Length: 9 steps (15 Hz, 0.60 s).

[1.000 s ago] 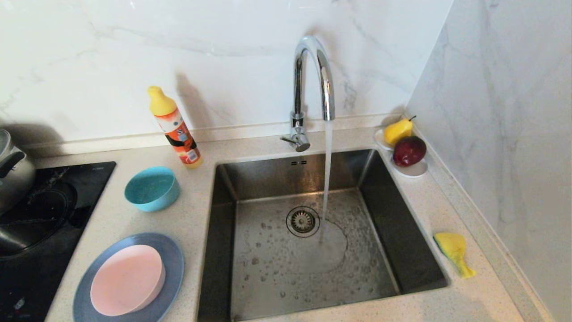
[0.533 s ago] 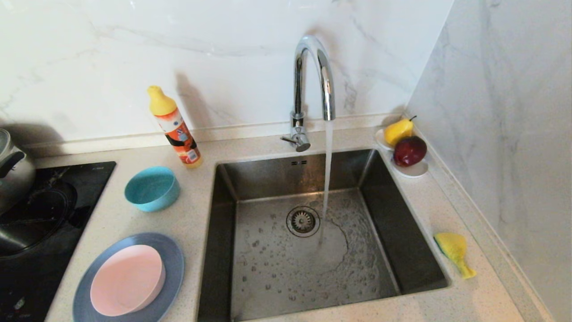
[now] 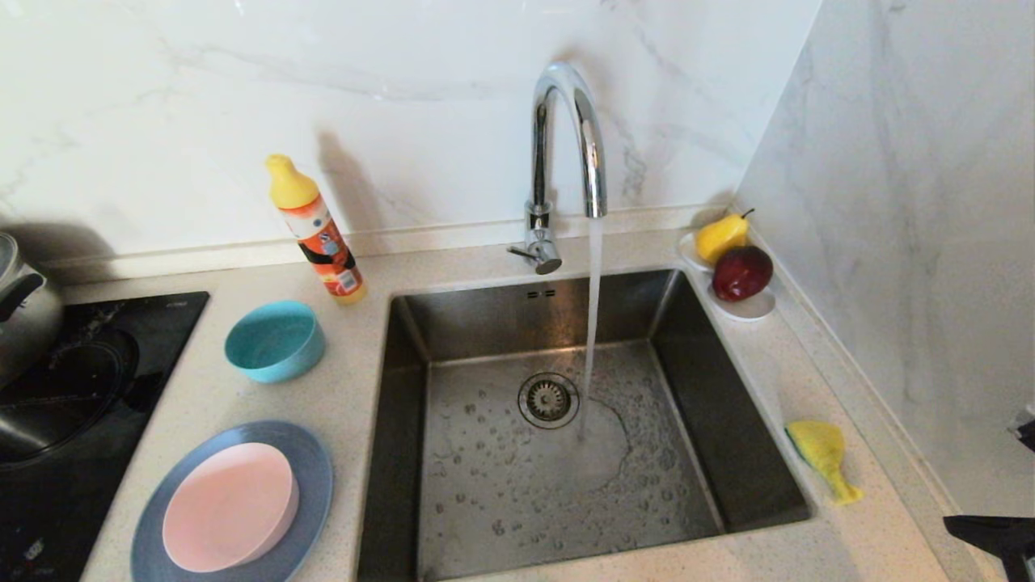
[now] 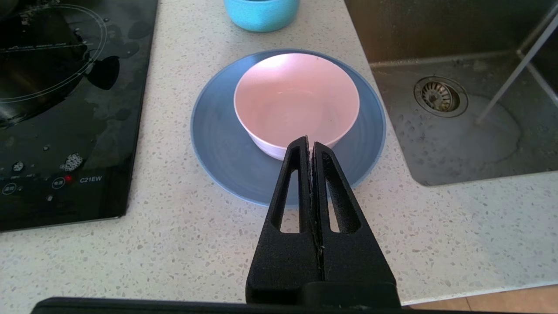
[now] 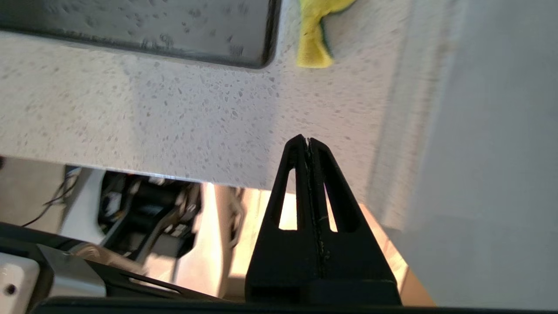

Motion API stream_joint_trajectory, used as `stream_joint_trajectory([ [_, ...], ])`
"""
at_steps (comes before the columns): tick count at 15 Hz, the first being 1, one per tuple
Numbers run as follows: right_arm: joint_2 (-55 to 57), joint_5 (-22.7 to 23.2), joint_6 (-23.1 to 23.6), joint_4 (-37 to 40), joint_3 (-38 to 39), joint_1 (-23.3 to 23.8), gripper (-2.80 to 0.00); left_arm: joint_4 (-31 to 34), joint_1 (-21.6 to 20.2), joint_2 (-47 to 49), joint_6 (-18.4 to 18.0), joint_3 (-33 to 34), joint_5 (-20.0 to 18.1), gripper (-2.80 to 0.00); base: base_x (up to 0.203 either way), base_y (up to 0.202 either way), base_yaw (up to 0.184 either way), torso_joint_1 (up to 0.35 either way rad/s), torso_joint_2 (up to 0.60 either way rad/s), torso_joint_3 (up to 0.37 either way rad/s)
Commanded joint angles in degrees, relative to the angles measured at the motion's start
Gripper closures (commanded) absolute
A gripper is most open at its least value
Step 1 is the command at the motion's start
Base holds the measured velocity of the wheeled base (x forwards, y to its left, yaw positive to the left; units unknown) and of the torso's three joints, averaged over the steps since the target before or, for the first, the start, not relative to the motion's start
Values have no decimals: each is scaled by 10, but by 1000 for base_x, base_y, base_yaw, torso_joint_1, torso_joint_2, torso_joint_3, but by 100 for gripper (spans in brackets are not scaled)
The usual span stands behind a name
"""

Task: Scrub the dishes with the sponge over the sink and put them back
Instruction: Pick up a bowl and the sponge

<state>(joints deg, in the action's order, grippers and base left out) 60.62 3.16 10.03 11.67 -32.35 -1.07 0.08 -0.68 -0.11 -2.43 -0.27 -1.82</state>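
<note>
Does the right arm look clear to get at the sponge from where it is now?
Probably yes. The sponge lies alone on the counter right of the sink, with nothing beside it or on top. The right gripper is over the counter's front edge nearby, but shut, so it must open first.

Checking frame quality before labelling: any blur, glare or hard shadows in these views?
Right wrist view: motion-smeared, sponge soft. Left wrist view: sharp, window glare on the cooktop. Head view: crisp; bottle and tap cast shadows on the marble wall.
</note>
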Motion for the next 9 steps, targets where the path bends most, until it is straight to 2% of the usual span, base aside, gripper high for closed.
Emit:
stream_joint_trajectory([
  [1,82,0,-15,-17,1,-8,0,0,0,2,1,0,0,0,0,0,0,0,0,0],
  [3,91,0,-21,-23,4,-22,0,0,0,2,0,0,0,0,0,0,0,0,0,0],
  [4,96,-1,-21,-24,5,-25,-280,0,0,2,0,0,0,0,0,0,0,0,0,0],
  [9,132,0,-31,-29,12,-25,-280,0,0,2,0,0,0,0,0,0,0,0,0,0],
])
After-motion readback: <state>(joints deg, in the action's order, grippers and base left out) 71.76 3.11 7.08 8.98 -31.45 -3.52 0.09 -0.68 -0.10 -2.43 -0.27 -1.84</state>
